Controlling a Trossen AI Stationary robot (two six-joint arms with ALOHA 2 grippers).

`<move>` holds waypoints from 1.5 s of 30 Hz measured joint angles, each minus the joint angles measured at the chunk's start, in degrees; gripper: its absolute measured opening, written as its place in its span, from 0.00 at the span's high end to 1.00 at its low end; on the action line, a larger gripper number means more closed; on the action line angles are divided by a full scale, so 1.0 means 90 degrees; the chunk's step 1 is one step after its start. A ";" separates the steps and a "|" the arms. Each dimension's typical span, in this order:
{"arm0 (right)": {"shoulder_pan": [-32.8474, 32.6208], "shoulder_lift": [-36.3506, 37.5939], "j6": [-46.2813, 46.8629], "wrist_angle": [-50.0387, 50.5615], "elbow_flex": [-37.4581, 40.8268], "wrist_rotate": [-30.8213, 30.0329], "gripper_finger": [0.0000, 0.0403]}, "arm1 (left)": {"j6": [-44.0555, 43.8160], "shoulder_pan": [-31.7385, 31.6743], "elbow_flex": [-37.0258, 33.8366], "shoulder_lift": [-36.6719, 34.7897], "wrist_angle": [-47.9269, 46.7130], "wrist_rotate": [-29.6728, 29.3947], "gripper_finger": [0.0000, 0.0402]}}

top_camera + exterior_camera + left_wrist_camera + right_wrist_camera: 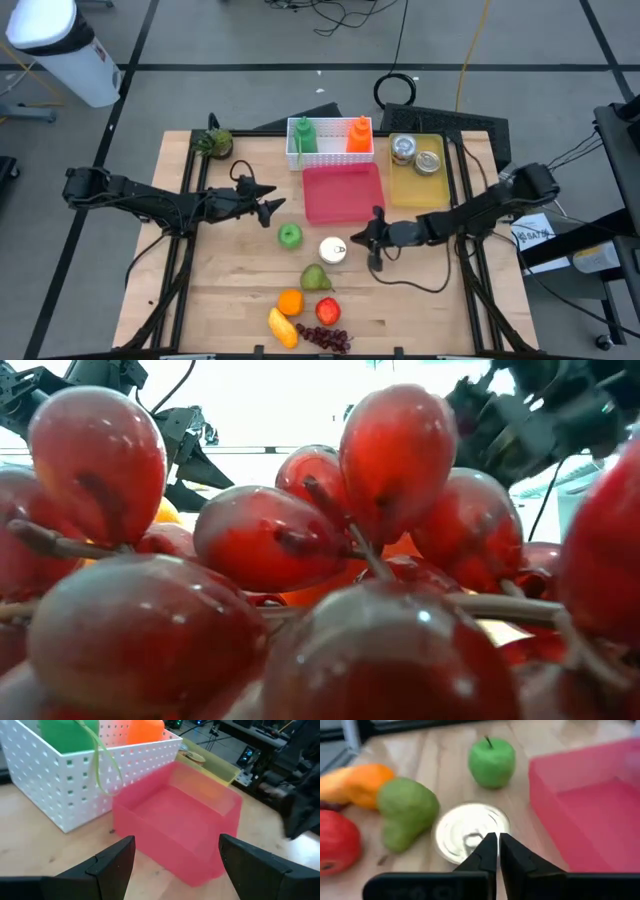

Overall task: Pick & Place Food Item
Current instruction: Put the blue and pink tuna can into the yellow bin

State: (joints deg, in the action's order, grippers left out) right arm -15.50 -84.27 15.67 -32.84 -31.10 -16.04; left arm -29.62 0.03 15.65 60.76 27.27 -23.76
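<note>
The right gripper (494,851) hovered just above the silver round tin can (332,250), its two dark fingers pressed together and holding nothing. The can stood near the middle of the wooden table (230,300), just in front of the empty pink plastic tray (342,192). A green apple (289,235) lay just beside the can, toward the table's left edge, and a green pear (316,278) sat just in front of it. Nearer the front edge lay an orange (290,301), a yellow banana-like fruit (282,328), a red apple (327,310) and a bunch of dark red grapes (325,338). The left gripper (270,200) hung over the table left of the pink tray, its fingers spread and empty, beside the white perforated basket (330,155).
</note>
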 joint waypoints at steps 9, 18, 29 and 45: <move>0.0130 -0.0936 -0.0106 0.0061 -0.0709 0.0823 1.00 | -0.0246 0.0151 -0.0001 0.0000 -0.0084 0.0196 0.25; 0.0126 -0.1070 0.0240 0.1416 -0.0956 0.0773 1.00 | -0.0213 0.0155 0.0002 -0.0001 -0.0108 0.0142 0.25; -0.0173 -0.0705 0.0931 0.2767 -0.0914 0.0780 1.00 | -0.0209 0.0155 0.0000 -0.0001 -0.0201 0.0142 0.25; -0.0650 0.0604 0.1160 0.4150 -0.0837 -0.0557 1.00 | -0.0246 0.0165 0.0002 0.0001 -0.0238 0.0151 0.25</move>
State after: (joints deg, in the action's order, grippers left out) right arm -21.35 -78.84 26.10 4.51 -38.64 -21.06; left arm -31.83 1.52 15.66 60.77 25.12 -22.39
